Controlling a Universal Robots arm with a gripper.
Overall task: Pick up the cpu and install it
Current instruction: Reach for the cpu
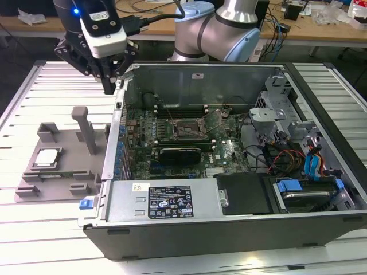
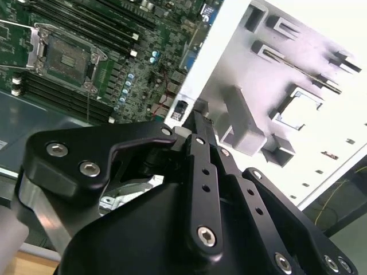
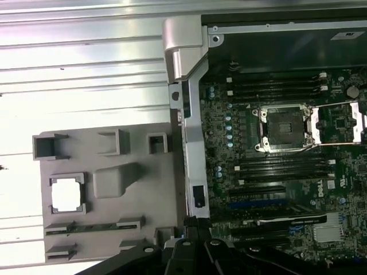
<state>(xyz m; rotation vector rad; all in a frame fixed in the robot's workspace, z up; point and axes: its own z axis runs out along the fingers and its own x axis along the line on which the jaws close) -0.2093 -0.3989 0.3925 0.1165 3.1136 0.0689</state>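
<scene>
A slatted aluminium table (image 1: pixel 23 229) carries everything. The black gripper (image 1: pixel 110 85), clenched on nothing, hangs above the edge of the open grey metal computer case (image 1: pixel 241 86). Well apart from it, outside the case, the silver square cpu (image 1: pixel 47 157) lies in the grey plastic fixture plate (image 1: pixel 63 186).

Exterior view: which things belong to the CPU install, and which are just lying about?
Job: cpu on grey fixture plate; motherboard socket; tool.
Lying about: power supply; drive cage; bench clutter.
</scene>
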